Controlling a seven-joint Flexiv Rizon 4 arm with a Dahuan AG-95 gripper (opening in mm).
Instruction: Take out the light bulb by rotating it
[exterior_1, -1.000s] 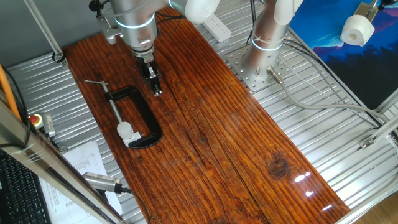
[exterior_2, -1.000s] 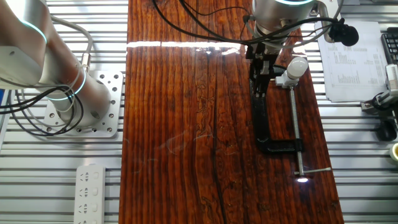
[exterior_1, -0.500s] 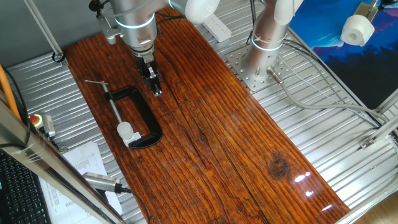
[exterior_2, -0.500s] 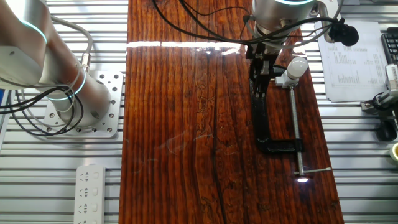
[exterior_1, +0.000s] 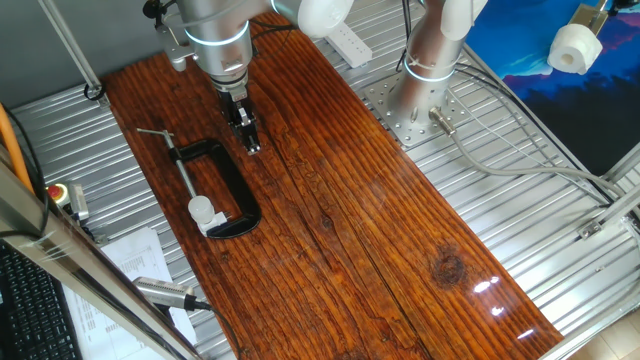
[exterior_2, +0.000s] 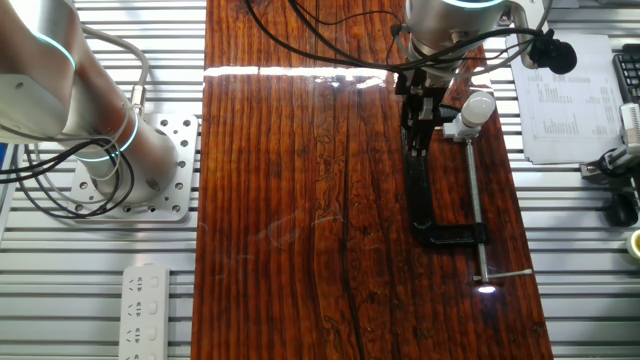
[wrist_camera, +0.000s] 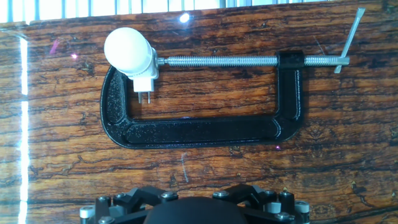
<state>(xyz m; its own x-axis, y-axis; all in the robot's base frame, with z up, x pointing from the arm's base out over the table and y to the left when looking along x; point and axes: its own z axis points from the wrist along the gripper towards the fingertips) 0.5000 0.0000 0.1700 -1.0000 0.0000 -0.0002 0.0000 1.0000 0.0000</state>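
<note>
The light bulb (exterior_1: 200, 209) is a small white dome sitting in a white plug-type socket (wrist_camera: 144, 78), which is held in a black C-clamp (exterior_1: 236, 190) lying on the wooden table (exterior_1: 340, 220). It also shows in the other fixed view (exterior_2: 480, 104) and at the upper left of the hand view (wrist_camera: 127, 50). My gripper (exterior_1: 252, 146) hangs above the board beside the clamp's frame, apart from the bulb, with its fingers wide open and empty. It also shows in the other fixed view (exterior_2: 414, 140). The hand view shows only the gripper's base, not the fingertips.
A second robot arm's base (exterior_1: 425, 70) stands on the metal bench to the side. A white power strip (exterior_2: 145, 300) lies off the board. A silver cylindrical tool (exterior_1: 165, 292) and papers (exterior_2: 565, 100) lie near the clamp side. The clamp's screw handle (wrist_camera: 348, 34) sticks out.
</note>
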